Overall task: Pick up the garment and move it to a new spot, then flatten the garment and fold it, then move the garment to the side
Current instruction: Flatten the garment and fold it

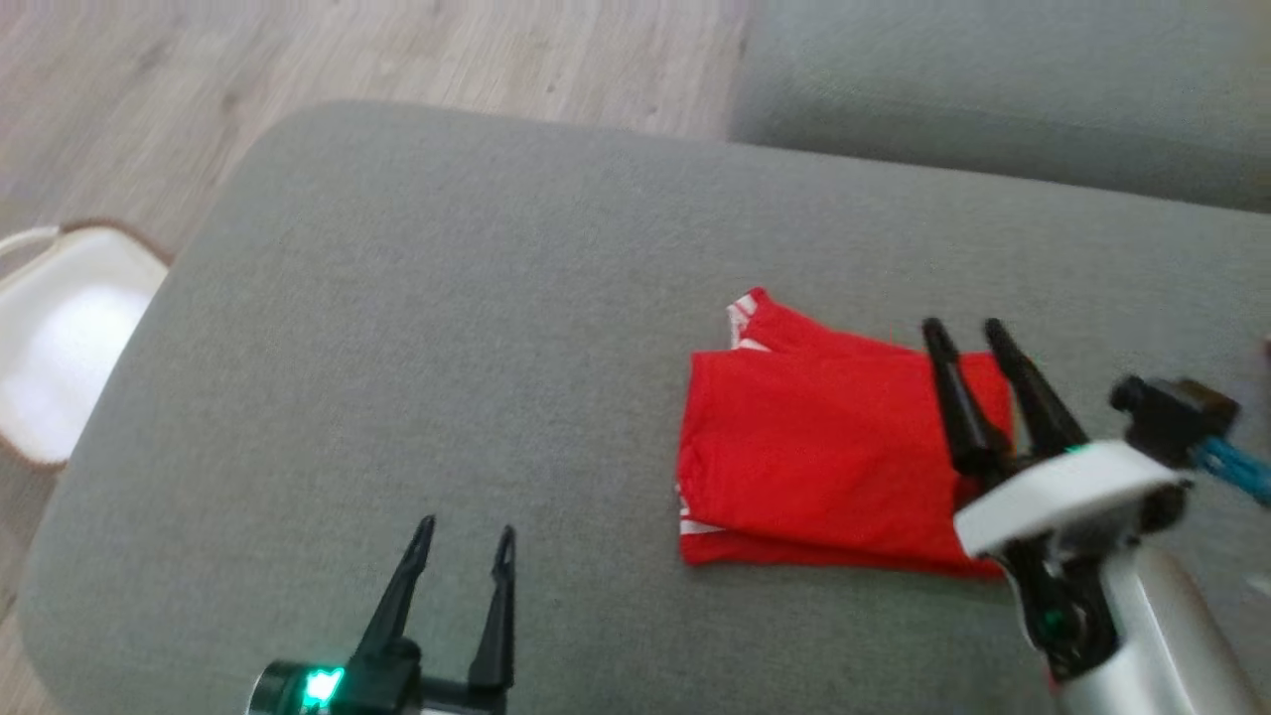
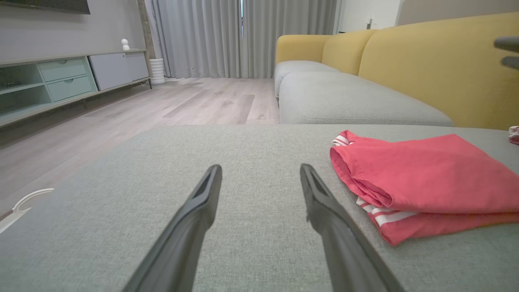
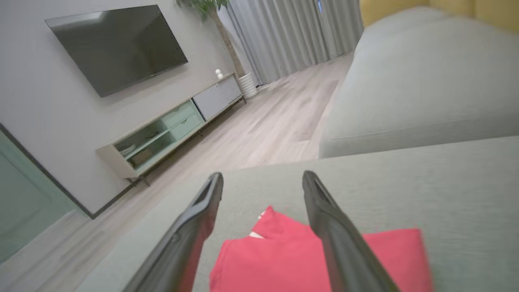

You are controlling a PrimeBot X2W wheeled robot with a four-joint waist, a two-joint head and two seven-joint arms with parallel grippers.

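The garment (image 1: 824, 447) is a red piece with white stripes, folded into a flat rectangle on the grey cushion (image 1: 447, 348). My right gripper (image 1: 965, 334) hangs over its right edge, open, with nothing between the fingers. The right wrist view looks out across the room, with the garment (image 3: 279, 259) low in view beneath those spread fingers. My left gripper (image 1: 465, 536) stands open near the cushion's front edge, well left of the cloth. In the left wrist view the garment (image 2: 425, 182) lies to the right of the left gripper (image 2: 259, 170), apart from it.
A white basket (image 1: 60, 338) sits on the wood floor off the cushion's left edge. Another grey sofa cushion (image 1: 993, 89) lies beyond, with a yellow backrest (image 2: 442, 69). A TV cabinet (image 2: 61, 81) lines the far wall.
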